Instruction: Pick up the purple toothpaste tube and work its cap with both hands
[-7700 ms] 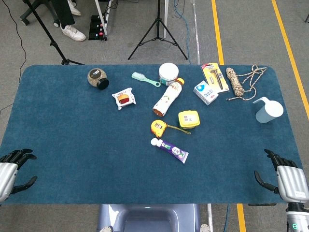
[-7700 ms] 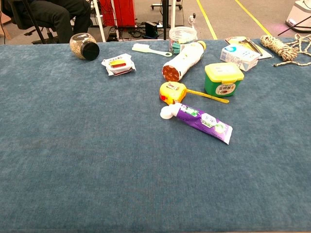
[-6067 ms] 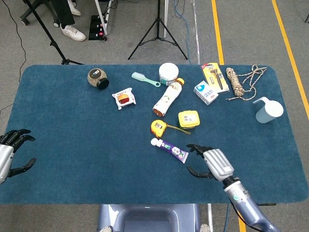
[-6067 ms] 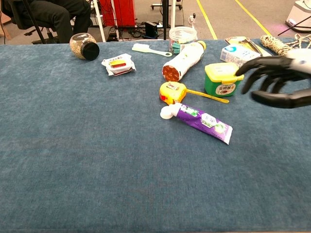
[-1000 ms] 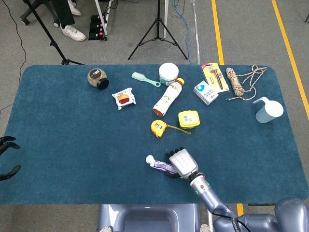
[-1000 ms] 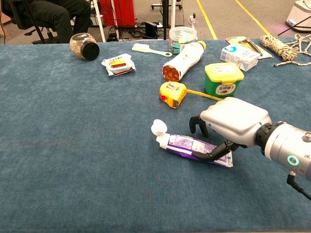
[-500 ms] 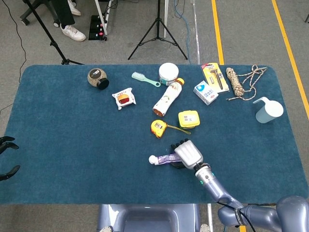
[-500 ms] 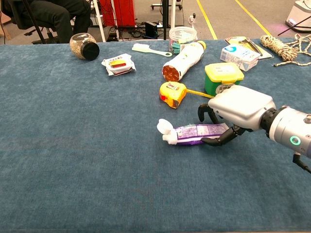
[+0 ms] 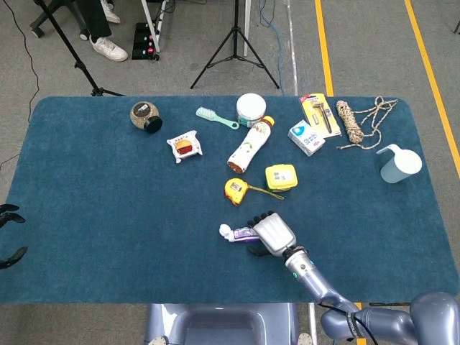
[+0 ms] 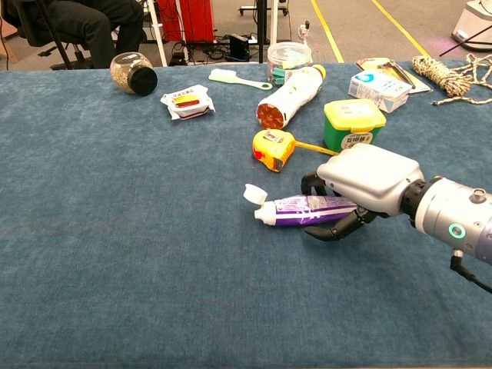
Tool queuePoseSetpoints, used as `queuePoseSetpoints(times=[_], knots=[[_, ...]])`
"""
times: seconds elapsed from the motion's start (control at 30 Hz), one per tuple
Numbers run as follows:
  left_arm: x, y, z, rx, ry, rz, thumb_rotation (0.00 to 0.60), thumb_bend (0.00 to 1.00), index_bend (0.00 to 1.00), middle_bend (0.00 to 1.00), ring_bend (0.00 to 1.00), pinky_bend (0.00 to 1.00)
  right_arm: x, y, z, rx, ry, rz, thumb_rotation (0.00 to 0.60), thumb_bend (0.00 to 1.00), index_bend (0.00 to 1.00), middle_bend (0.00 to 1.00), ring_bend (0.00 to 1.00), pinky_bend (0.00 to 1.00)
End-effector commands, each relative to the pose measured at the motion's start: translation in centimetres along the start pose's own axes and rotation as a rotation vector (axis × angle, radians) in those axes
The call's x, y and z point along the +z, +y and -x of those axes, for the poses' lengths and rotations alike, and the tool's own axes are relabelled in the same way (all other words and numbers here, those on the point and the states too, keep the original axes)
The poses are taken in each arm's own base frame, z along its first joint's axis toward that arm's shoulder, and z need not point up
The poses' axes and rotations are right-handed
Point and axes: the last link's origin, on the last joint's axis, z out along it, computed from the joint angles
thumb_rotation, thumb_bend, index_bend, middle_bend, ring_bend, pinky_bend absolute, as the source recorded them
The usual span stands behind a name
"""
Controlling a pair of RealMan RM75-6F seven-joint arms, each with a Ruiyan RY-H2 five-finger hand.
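Toothpaste tube [image 10: 311, 208] sits in your right hand [image 10: 367, 184], whose fingers curl around the purple body from above and below; its white flip cap [image 10: 254, 194] pokes out to the left, open and tilted up. In the chest view the tube looks raised just off the blue table [image 10: 115, 254], well back from the front edge and a little right of centre. Your left hand [image 9: 8, 237] shows only as dark fingertips at the far left edge of the head view, spread apart and holding nothing. Just beyond the tube lies the yellow tape measure [image 10: 274, 147], with the yellow-lidded green tub [image 10: 354, 124] beside it. Farther back you have the tipped bottle [image 10: 290, 95].
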Motion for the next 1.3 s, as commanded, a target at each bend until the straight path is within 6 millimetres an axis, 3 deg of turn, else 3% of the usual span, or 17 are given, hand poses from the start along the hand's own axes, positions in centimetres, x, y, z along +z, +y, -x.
queuePoseSetpoints(times=[0.03, 0.3, 0.63, 1.1, 1.3], knots=[[-0.1, -0.1, 0.0, -0.001, -0.001, -0.003, 0.586, 0.22, 0.35, 0.25, 0.21, 0.32, 0.1, 0.0, 0.1, 0.005, -0.002, 0.001, 0.241, 0.39, 0.37, 0.43, 0.45, 0.43], [-0.1, 0.0, -0.2, -0.002, 0.004, -0.001, 0.584, 0.22, 0.35, 0.25, 0.21, 0.31, 0.5, 0.0, 0.5, 0.028, -0.008, -0.001, 0.244, 0.39, 0.43, 0.46, 0.48, 0.48], [-0.3, -0.1, -0.4, -0.002, 0.006, -0.007, 0.590, 0.22, 0.35, 0.25, 0.21, 0.31, 1.0, 0.1, 1.3, 0.063, -0.014, 0.008, 0.410, 0.39, 0.53, 0.54, 0.55, 0.55], [-0.5, 0.0, -0.3, -0.003, -0.004, -0.007, 0.583, 0.22, 0.35, 0.25, 0.21, 0.31, 1.0, 0.3, 0.7, 0.155, 0.017, -0.001, 0.465, 0.39, 0.71, 0.69, 0.74, 0.69], [-0.6, -0.1, -0.3, -0.006, -0.002, -0.011, 0.585, 0.22, 0.35, 0.25, 0.21, 0.31, 0.8, 0.3, -0.5, 0.249, 0.076, -0.006, 0.494, 0.39, 0.77, 0.77, 0.83, 0.78]])
